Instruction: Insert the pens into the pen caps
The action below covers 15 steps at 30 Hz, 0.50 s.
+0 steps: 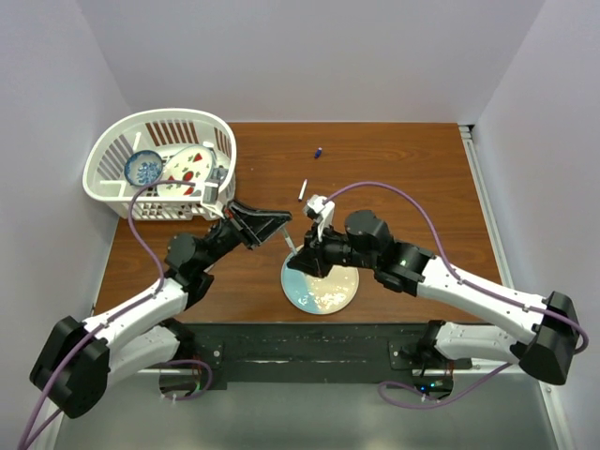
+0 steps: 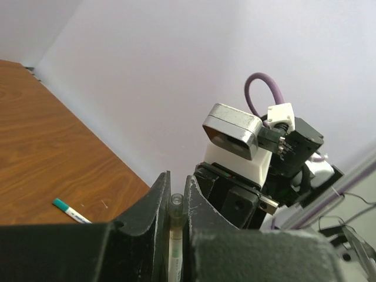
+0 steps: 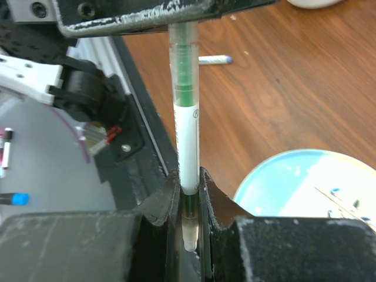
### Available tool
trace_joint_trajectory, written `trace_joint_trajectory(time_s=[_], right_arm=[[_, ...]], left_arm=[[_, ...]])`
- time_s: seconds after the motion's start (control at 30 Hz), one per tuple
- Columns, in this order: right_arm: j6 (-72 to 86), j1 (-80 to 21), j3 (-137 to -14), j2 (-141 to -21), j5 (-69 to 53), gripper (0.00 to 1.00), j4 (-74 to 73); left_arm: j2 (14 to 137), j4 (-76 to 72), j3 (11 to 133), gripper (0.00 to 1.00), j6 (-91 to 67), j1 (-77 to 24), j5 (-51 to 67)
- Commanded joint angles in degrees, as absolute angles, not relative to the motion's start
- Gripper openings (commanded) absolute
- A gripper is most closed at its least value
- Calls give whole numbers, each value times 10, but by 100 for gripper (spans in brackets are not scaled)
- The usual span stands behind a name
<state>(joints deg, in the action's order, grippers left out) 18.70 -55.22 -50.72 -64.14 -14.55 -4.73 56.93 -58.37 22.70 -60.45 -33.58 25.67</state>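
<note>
The right gripper point(image 3: 188, 197) clamps the white pen point(image 3: 188, 141) low on its barrel and the left gripper point(image 2: 176, 183) pinches its clear, green-cored far end, so the long axis runs straight between them, beside the blue plate point(image 3: 276, 167)

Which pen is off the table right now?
The green-inked pen, gripped by the left gripper and right gripper; the other pen lies flat on the table.
</note>
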Motion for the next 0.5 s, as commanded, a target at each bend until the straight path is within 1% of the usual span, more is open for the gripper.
trace_joint_trajectory(time_s=[0.0, 0.1, 0.23, 0.37, 0.47], right_arm=[[173, -483, -625, -651, -52, 0, 173], [177, -457, -649, -671, -82, 0, 178], [170, -447, -678, -694, -100, 0, 178], [178, -446, -679, -709, -134, 0, 223], [178, -446, -684, -722, -146, 0, 211]], left_arm=[[591, -518, 178, 0, -634, -371, 406], [603, -511, 167, 0, -626, -375, 398], [622, -543, 163, 0, -628, -382, 393], [645, -571, 171, 0, -630, -405, 389], [651, -598, 171, 0, -644, -410, 387]])
